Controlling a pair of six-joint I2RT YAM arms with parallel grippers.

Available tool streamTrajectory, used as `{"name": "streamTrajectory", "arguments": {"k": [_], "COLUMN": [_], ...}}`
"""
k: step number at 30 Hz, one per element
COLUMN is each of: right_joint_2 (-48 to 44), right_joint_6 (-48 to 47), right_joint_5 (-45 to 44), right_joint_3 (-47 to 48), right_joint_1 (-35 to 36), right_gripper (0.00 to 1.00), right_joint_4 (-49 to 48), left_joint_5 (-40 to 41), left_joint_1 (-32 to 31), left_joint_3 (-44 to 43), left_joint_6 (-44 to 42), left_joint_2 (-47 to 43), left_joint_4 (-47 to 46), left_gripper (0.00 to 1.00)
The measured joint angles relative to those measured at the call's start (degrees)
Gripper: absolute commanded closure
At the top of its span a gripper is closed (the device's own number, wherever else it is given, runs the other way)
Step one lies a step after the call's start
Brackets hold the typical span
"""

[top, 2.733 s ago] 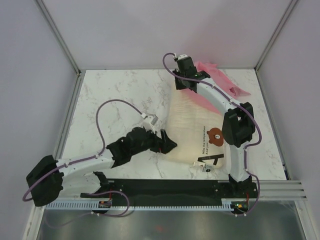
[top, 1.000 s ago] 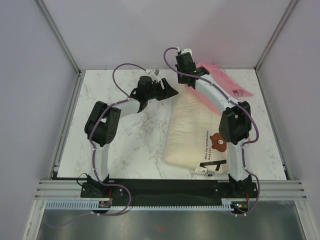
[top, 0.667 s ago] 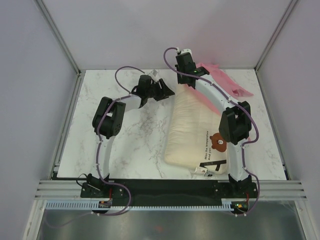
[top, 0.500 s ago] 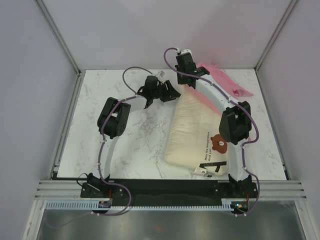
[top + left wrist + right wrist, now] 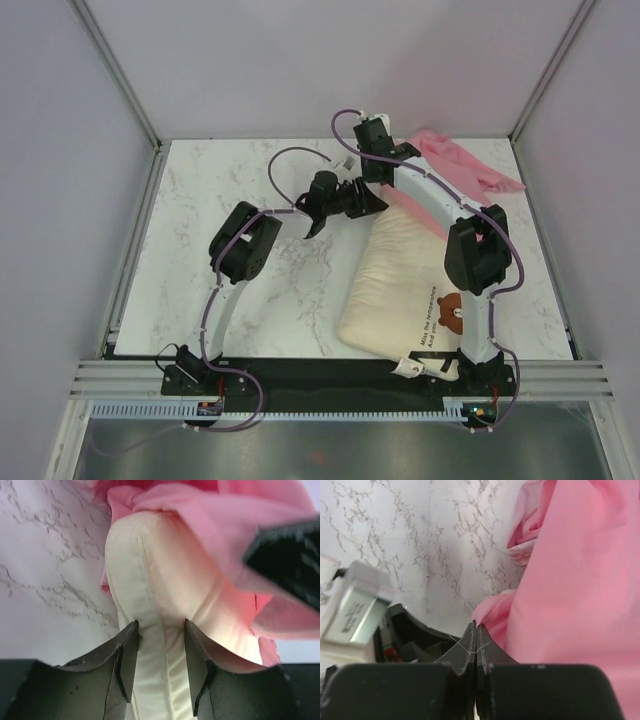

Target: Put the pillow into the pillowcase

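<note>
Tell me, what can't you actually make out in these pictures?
Top view: the right arm covers the far end of the pillow and the mouth of the pillowcase, so how far in the pillow sits is hidden.
Top view: the writing on the pillow is too small to read.
Left wrist view: a dark shape on the right is too blurred to name, and the bottom edge cuts off the rest of the pillow.

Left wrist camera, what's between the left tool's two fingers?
The seamed edge of the pillow lies inside the left tool, shown in the left wrist view; the pillowcase drapes over its far end.
</note>
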State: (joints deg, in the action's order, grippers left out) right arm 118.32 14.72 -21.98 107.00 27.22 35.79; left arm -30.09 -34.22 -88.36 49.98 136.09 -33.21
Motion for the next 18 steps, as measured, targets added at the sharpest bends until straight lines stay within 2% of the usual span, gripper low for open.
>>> {"name": "streamTrajectory", "arguments": {"k": [6, 8, 9, 13, 18], "right_joint_2": [-0.2, 0.1, 0.7, 4.1, 7.7], "right_joint_6": [2.3, 2.6, 2.7, 2.7, 2.5], "right_joint_5": [-1.1, -1.4, -1.6, -1.8, 0.3], "right_joint_3": [-0.7, -0.1, 0.8, 4.0, 4.7], "right_joint_1": [-4.2, -5.8, -6.5, -7.7, -7.3], "right_gripper": [1.0, 1.0, 1.0, 1.0, 1.0], "right_joint_4": [0.0, 0.3, 0.7, 1.1, 2.1], "left_joint_5": [0.3, 0.4, 0.4, -0.1, -1.0], "left_joint_1": [0.0, 0.0, 0.0, -0.1, -0.7], "left_joint_3": [5.8, 7.1, 7.6, 8.3, 6.3], "left_joint_6": [3.3, 4.0, 4.4, 5.2, 6.0], "left_joint_2": [-1.6, -1.9, -2.0, -2.0, -1.5], "left_joint_4": [-7.8, -9.5, -10.3, -10.7, -10.1], "left_gripper": [0.52, 0.45, 0.38, 0.32, 0.35]}}
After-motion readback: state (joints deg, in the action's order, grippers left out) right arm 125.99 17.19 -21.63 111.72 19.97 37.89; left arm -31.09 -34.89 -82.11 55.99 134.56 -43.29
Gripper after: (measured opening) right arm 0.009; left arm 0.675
